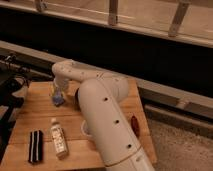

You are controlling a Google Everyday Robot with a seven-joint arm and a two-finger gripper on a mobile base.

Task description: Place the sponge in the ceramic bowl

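A big white robot arm (107,115) reaches over a wooden table (35,117). It bends at the far end and comes down to the gripper (56,94), which is at the back left part of the table. The light-blue sponge (59,100) is right at the gripper, low by the table top. I cannot tell if the gripper is holding the sponge or has let it go. The black ceramic bowl (76,99) sits just to the right of the sponge, and the arm hides part of it. The sponge is not in the bowl. Nearer the front, a whitish plastic cup (85,129) peeks out beside the arm. A small bottle (58,140) lies on its side near the front left, with a black-and-white striped cloth (35,146) just left of it.
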